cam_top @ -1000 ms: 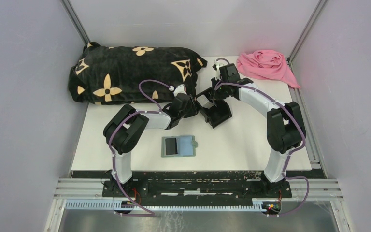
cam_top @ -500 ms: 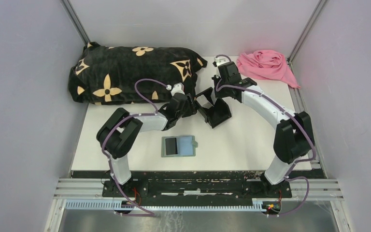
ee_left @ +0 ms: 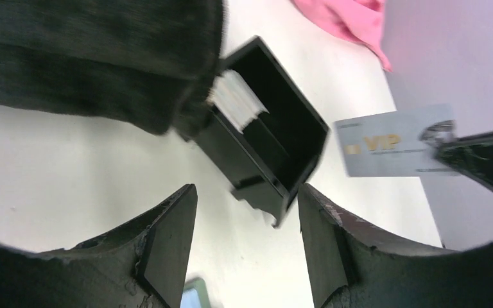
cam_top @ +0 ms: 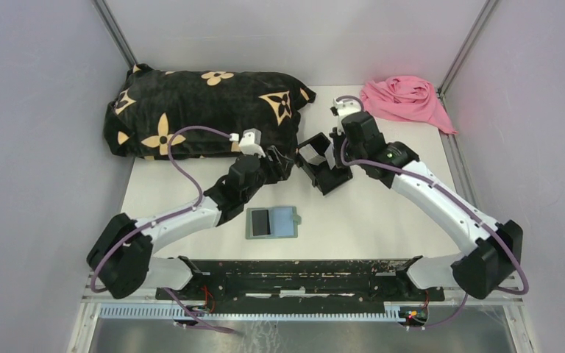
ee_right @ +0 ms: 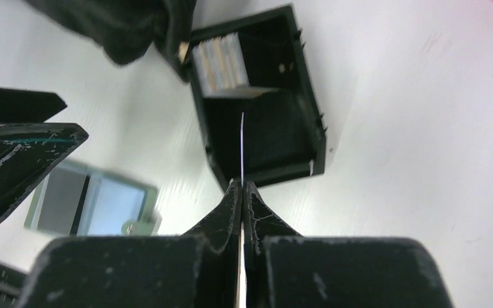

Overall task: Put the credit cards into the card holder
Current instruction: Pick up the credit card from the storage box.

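Note:
The sage-green card holder point(cam_top: 271, 221) lies open on the white table, near the front; it also shows in the right wrist view point(ee_right: 93, 202). A black open-topped box point(cam_top: 329, 175) holds a stack of credit cards point(ee_left: 234, 99) standing against its wall, also seen in the right wrist view point(ee_right: 218, 61). My right gripper point(ee_right: 242, 183) is shut on one silver card marked VIP point(ee_left: 391, 147), held edge-on above the box point(ee_right: 260, 138). My left gripper point(ee_left: 247, 199) is open and empty, just left of the box point(ee_left: 276, 141). From above, the left gripper point(cam_top: 283, 157) and right gripper point(cam_top: 329, 151) flank the box.
A black blanket with tan flowers point(cam_top: 199, 110) lies at the back left, touching the box's left side. A pink cloth point(cam_top: 404, 99) lies at the back right corner. Grey walls close in both sides.
Both arms have stretched out and risen. The right gripper has come a little nearer and right with the card; the left gripper has drawn slightly back from the box.

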